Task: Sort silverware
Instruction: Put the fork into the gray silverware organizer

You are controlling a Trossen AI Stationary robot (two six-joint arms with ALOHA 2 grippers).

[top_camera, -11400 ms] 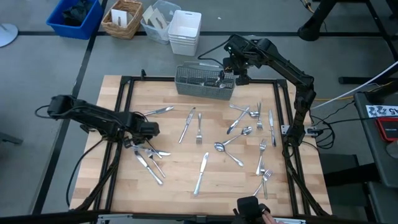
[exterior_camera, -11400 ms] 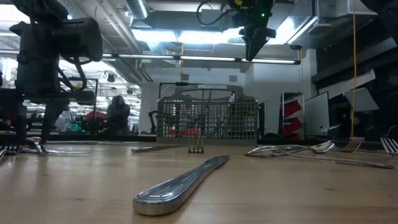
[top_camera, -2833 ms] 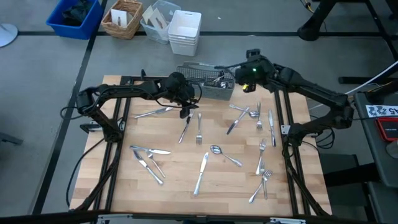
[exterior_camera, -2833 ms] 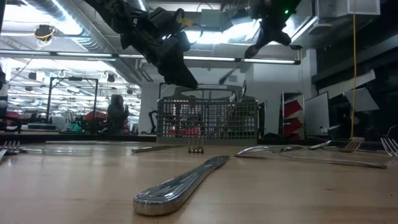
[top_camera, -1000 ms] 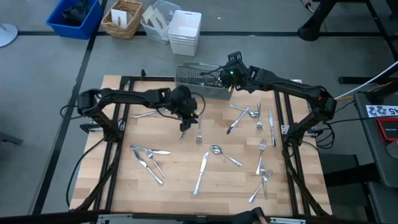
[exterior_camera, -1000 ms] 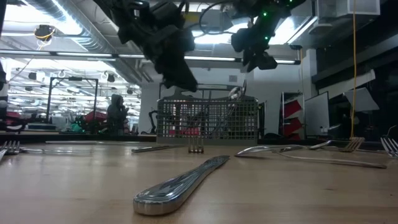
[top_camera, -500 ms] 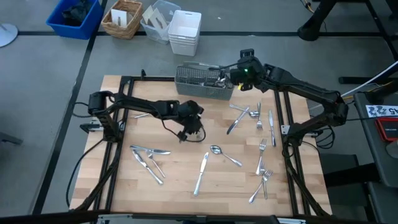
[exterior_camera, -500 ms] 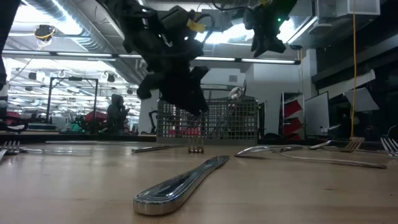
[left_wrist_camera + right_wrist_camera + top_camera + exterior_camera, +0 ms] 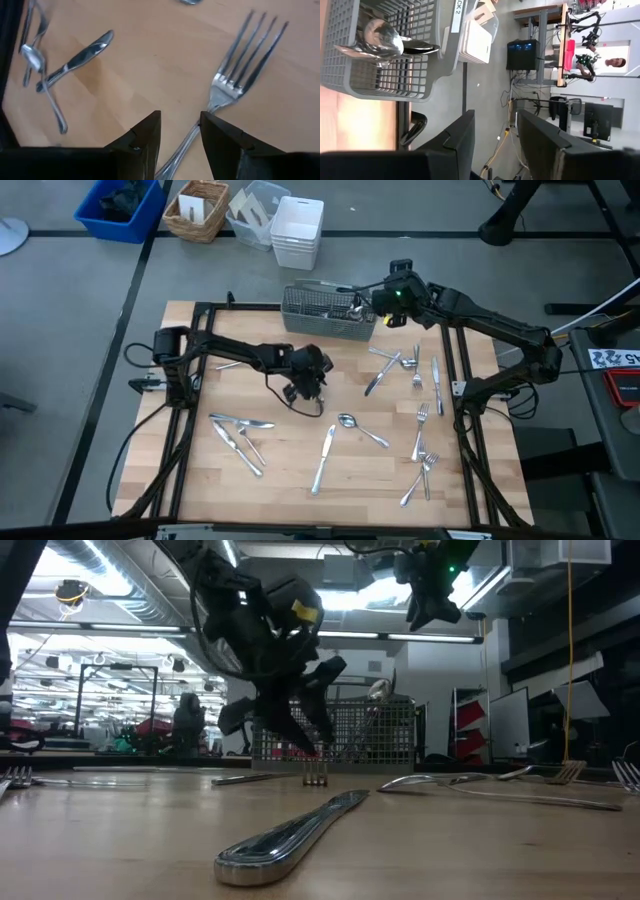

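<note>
Near the middle of the light wooden tabletop [image 9: 290, 470], the left gripper [image 9: 309, 388] is low over a slim shiny silver-metal fork [image 9: 235, 70]; in the left wrist view its jaws stand apart with the fork's handle running between them, the tines fully visible ahead, but the handle's end is cut off behind the fingers [image 9: 142, 142] and contact with the metal cannot be made out. From above, the gripper's dark body hides that fork almost wholly. The right gripper [image 9: 393, 308] hangs in the air just beside the right end of the grey wire-mesh rectangular caddy [image 9: 329, 313] at the tabletop's far edge, its jaws parted and holding nothing; its wrist view shows the caddy's mesh wall and a shiny spoon bowl [image 9: 382, 39] standing inside, the rest of that spoon hidden by the mesh. The other silverware lies scattered flat: a cluster of knives and forks [image 9: 240, 438] toward the left edge, a lone table knife [image 9: 324, 458] and a spoon [image 9: 362, 428] near the centre, and more forks and spoons [image 9: 420, 405] along the right edge. In the low view a knife handle [image 9: 290, 835] fills the foreground, while pieces farther back are too small to tell apart.
</note>
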